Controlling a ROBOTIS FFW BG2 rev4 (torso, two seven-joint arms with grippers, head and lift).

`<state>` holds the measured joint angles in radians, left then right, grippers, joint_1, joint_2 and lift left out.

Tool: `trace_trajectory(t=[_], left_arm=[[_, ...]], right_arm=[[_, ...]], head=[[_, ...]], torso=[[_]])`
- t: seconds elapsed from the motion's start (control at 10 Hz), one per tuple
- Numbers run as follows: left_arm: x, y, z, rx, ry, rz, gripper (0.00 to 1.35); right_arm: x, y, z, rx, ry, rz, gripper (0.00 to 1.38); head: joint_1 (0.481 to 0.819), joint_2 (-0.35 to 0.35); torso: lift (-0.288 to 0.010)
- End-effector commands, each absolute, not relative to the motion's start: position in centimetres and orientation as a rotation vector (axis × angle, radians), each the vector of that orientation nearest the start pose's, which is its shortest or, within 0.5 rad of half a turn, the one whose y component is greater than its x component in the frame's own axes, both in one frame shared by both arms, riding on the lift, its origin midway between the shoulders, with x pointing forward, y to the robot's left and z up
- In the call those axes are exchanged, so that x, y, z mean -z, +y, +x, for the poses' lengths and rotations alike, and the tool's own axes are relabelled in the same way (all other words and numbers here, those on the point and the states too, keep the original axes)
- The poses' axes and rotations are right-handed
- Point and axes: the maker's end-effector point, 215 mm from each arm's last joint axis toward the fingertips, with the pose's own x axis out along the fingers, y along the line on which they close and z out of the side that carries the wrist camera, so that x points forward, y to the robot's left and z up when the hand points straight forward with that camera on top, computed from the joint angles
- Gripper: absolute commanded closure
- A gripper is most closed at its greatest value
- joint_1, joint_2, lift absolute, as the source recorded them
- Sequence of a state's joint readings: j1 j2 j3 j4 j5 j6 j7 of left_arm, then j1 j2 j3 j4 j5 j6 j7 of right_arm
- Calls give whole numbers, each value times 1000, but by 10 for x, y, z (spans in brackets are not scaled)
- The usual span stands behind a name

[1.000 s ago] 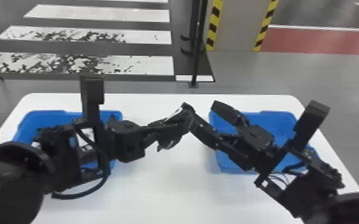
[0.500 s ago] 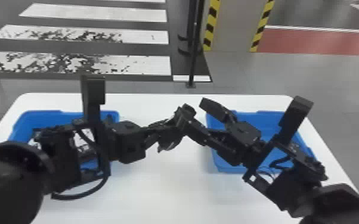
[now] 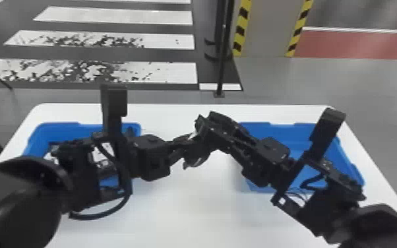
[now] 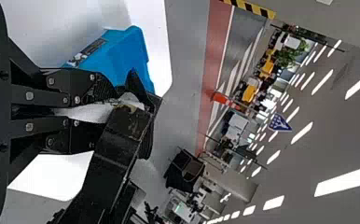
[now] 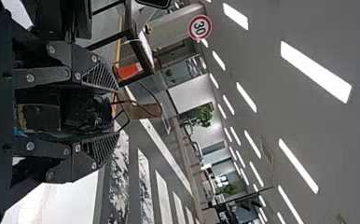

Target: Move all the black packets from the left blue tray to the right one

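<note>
Black packet (image 3: 197,153), seemingly above table (image 3: 181,211)

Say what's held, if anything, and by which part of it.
Can't tell: a dark object shows where the left gripper and right gripper meet, but any hold on it is hidden.

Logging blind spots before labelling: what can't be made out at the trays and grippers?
- Packet count in the left blue tray: head view, left arm covers much of it.
- Part of the right blue tray's floor: head view, behind right arm.
- Whether the dark mass within the right gripper includes a packet: right wrist view, dark on dark.
</note>
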<state>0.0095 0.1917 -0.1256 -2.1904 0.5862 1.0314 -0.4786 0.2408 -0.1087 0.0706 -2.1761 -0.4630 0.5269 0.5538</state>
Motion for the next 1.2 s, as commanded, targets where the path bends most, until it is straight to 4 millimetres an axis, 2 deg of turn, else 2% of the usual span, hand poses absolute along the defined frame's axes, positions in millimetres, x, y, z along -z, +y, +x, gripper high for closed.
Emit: trace_trajectory(t=[0.0,0.2,0.3,0.4,0.5,0.6,0.7,0.9,1.1], left_arm=[[273,2,438,978,437,-315,1213],[272,1,438,979,434,-318,1196],[271,4,440,969,428,-327,1113],[274,6,440,958,434,-337,920],[280,11,440,940,450,-340,516],[285,19,442,912,456,-350,231],[292,30,445,876,461,-358,99],[304,54,449,812,469,-376,116],[308,73,452,767,459,-391,116]], right_arm=[[249,-44,446,-830,95,368,1280],[242,-45,448,-829,70,366,1280],[240,-45,447,-832,67,367,1280],[238,-44,447,-835,63,366,1280],[236,-44,446,-837,57,370,1280],[235,-45,448,-838,52,380,1280],[236,-49,455,-831,46,398,1280],[247,-85,485,-758,42,385,1280],[265,-142,523,-632,38,353,1280]], head=[[695,-53],[695,-54],[695,-55],[695,-54],[695,-50],[695,-48],[695,-40],[695,-25],[695,-39]], torso=[[-140],[-140],[-140],[-140],[-140],[-140],[-140],[-140],[-140]])
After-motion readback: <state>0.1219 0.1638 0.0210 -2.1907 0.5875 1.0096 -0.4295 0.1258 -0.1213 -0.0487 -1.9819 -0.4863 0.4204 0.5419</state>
